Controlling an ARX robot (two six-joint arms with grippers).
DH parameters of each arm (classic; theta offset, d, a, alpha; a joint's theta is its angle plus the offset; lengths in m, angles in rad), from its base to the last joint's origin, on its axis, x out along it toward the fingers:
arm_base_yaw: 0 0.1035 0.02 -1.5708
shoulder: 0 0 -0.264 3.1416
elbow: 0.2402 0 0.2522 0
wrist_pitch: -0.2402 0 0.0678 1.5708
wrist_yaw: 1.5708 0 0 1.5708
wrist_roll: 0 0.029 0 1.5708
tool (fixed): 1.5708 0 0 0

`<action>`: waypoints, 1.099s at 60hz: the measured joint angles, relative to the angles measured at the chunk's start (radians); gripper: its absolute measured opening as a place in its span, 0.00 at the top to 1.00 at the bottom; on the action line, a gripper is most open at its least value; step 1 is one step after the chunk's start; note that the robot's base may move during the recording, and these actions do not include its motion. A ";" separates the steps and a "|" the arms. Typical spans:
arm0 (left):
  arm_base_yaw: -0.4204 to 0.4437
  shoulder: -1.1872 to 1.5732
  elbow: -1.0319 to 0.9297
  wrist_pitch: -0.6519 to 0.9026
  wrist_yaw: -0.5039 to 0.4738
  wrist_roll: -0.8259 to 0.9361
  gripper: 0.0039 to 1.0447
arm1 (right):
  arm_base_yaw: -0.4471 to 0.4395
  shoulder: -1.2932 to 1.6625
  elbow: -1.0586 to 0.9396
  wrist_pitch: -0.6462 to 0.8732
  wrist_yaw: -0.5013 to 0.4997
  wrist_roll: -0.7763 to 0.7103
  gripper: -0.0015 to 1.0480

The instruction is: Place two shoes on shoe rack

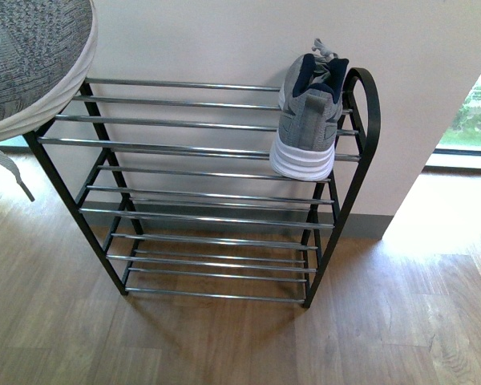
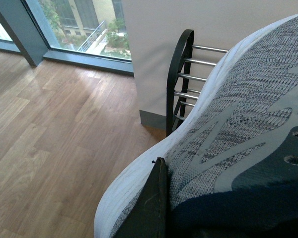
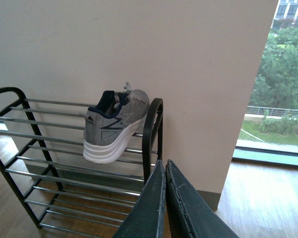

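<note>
One grey knit sneaker with navy lining and a thick white sole, the shelved sneaker [image 1: 309,120] [image 3: 111,129], is sitting on the top tier of the three-tier shoe rack [image 1: 373,108] [image 3: 148,148] [image 2: 170,99], a black metal frame with arched ends and shiny chrome rods. It is lying right of centre in the front view, its heel facing the camera and its toe pointing toward the wall, just beside the rack's arched end. The matching grey knit shoe, the held sneaker [image 1: 32,56] [image 2: 238,129], is hanging in the upper left corner of the front view, clear of the rods, with a grey lace [image 1: 8,171] dangling below it. In the left wrist view it is filling the right half of the frame, and the left hand [image 2: 159,198] is grasping it. One dark finger [image 2: 150,213] is pressing against the white sole edge at the bottom centre, while the other finger is hiding behind the shoe. The right hand [image 3: 165,166] is showing at the bottom centre of the right wrist view, its two dark fingers clenched together with nothing between them, apart from the rack. The rack is standing on a light wooden floor [image 1: 224,345] against a plain pale wall [image 1: 208,40], and a bright window [image 1: 473,104] is showing at the right edge of the front view.
</note>
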 joint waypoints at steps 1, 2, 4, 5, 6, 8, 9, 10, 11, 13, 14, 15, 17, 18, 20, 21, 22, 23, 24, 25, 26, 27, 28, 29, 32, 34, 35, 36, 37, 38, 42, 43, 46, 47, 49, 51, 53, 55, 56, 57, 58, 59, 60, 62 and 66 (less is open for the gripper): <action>0.000 0.000 0.000 0.000 0.000 0.000 0.99 | 0.000 0.000 0.000 0.000 0.000 0.000 0.98; 0.000 0.000 0.000 0.000 0.000 0.000 0.99 | 0.000 0.000 0.000 0.000 0.000 0.000 0.98; 0.000 0.000 0.000 0.000 -0.001 0.000 0.99 | 0.000 0.000 0.000 0.000 0.000 0.000 0.98; 0.000 0.000 0.000 0.000 -0.001 0.000 0.99 | 0.000 0.000 0.000 0.000 0.000 0.000 0.98; 0.000 0.000 0.000 0.000 -0.001 0.000 0.99 | 0.000 0.000 0.000 0.000 0.000 -0.002 0.98; 0.000 0.000 0.000 0.000 -0.001 0.000 0.99 | 0.000 0.000 0.000 0.000 0.000 -0.002 0.93; 0.000 0.000 0.000 0.000 -0.001 0.000 0.99 | 0.000 0.000 0.000 0.000 0.000 -0.002 0.91; 0.000 0.000 0.000 0.000 -0.001 0.000 0.99 | 0.000 0.000 0.000 0.000 0.000 -0.002 0.88; 0.000 0.000 0.000 0.000 -0.001 0.000 0.99 | 0.000 0.000 0.000 0.000 0.000 -0.002 0.85; 0.000 0.000 0.000 0.000 -0.001 0.000 0.99 | 0.000 0.000 0.000 0.000 0.000 -0.002 0.80; 0.000 0.000 0.000 0.000 0.000 0.000 0.99 | 0.000 0.000 0.000 0.000 0.000 -0.002 0.78; 0.000 0.000 0.000 0.000 -0.001 0.000 0.99 | 0.000 0.000 0.000 0.000 0.000 -0.002 0.74; 0.000 0.000 0.000 0.000 -0.001 0.000 0.99 | 0.000 0.000 0.000 0.000 0.000 -0.002 0.68; 0.001 0.000 0.000 -0.002 0.006 -0.010 0.99 | 0.000 0.000 0.000 0.000 0.000 -0.002 0.64; 0.003 0.010 0.004 -0.013 0.038 -0.047 0.99 | 0.000 0.000 0.000 0.000 0.000 -0.002 0.58; 0.003 0.021 0.008 -0.015 0.050 -0.068 0.99 | 0.000 0.000 0.000 0.000 0.000 -0.002 0.54; 0.003 0.028 0.011 -0.015 0.054 -0.079 0.99 | 0.000 0.000 0.000 0.000 0.000 -0.002 0.53; 0.003 0.047 0.020 -0.016 0.065 -0.103 0.99 | 0.000 0.000 0.000 0.000 0.000 -0.002 0.49; 0.004 0.068 0.032 -0.017 0.081 -0.121 0.99 | 0.000 0.000 0.000 0.000 0.000 -0.002 0.46; 0.004 0.080 0.040 -0.017 0.090 -0.140 0.99 | 0.000 0.000 0.000 0.000 0.000 -0.002 0.44; 0.005 0.108 0.056 -0.016 0.110 -0.164 0.99 | 0.000 0.000 0.000 0.000 0.000 -0.002 0.41; 0.006 0.137 0.075 -0.014 0.129 -0.187 0.99 | 0.000 0.000 0.000 0.000 0.000 -0.002 0.38; 0.007 0.152 0.084 -0.011 0.136 -0.198 0.99 | 0.000 0.000 0.000 0.000 0.000 -0.002 0.36; 0.010 0.187 0.100 -0.005 0.151 -0.213 0.99 | 0.000 0.000 0.000 0.000 0.000 -0.002 0.33; 0.022 0.310 0.186 0.040 0.224 -0.278 0.99 | 0.000 0.000 0.000 0.000 0.000 -0.002 0.21; 0.030 0.407 0.255 0.060 0.282 -0.315 0.99 | 0.000 0.000 0.000 0.000 0.000 -0.002 0.13; 0.031 0.428 0.270 0.062 0.292 -0.320 0.99 | 0.000 0.000 0.000 0.000 0.000 -0.002 0.11; 0.034 0.466 0.299 0.066 0.310 -0.333 0.99 | 0.000 0.000 0.000 0.000 0.000 -0.002 0.09; 0.035 0.525 0.344 0.067 0.333 -0.349 0.99 | 0.000 0.000 0.000 0.000 0.000 -0.002 0.08; 0.037 0.564 0.373 0.067 0.346 -0.364 0.99 | 0.000 0.000 0.000 0.000 0.000 -0.002 0.08; 0.041 0.694 0.478 0.051 0.362 -0.394 0.99 | 0.000 0.000 0.000 0.000 0.000 -0.002 0.09; 0.041 0.712 0.492 0.047 0.362 -0.401 0.99 | 0.000 0.000 0.000 0.000 0.000 -0.002 0.09; 0.043 0.796 0.566 0.025 0.366 -0.424 0.99 | 0.000 0.000 0.000 0.000 0.000 -0.002 0.09; 0.044 0.828 0.596 0.015 0.366 -0.430 0.99 | 0.000 0.000 0.000 0.000 0.000 -0.002 0.09; 0.044 0.876 0.639 0.002 0.367 -0.439 0.99 | 0.000 0.000 0.000 0.000 0.000 -0.002 0.09; 0.044 0.921 0.682 -0.012 0.370 -0.455 0.99 | 0.000 0.000 0.000 0.000 0.000 -0.002 0.09; 0.044 0.964 0.723 -0.026 0.370 -0.467 0.99 | 0.000 0.000 0.000 0.000 0.000 -0.002 0.09; 0.041 1.018 0.774 -0.038 0.375 -0.484 0.99 | 0.000 0.000 0.000 0.000 0.000 -0.002 0.09; 0.040 1.031 0.786 -0.041 0.376 -0.489 0.99 | 0.000 0.000 0.000 0.000 0.000 -0.002 0.09; 0.036 1.069 0.825 -0.052 0.378 -0.499 0.99 | 0.000 0.000 0.000 0.000 0.000 -0.002 0.09; 0.033 1.094 0.850 -0.061 0.378 -0.505 0.99 | 0.000 0.000 0.000 0.000 0.000 -0.002 0.09; 0.029 1.117 0.873 -0.069 0.379 -0.514 0.99 | 0.000 0.000 0.000 0.000 0.000 -0.002 0.09; 0.025 1.139 0.896 -0.076 0.383 -0.523 0.99 | 0.000 0.000 0.000 0.000 0.000 -0.002 0.09; 0.013 1.194 0.952 -0.093 0.393 -0.549 0.99 | 0.000 0.000 0.000 0.000 0.000 -0.002 0.09; -0.009 1.265 1.024 -0.117 0.402 -0.576 0.99 | 0.000 0.000 0.000 0.000 0.000 -0.002 0.09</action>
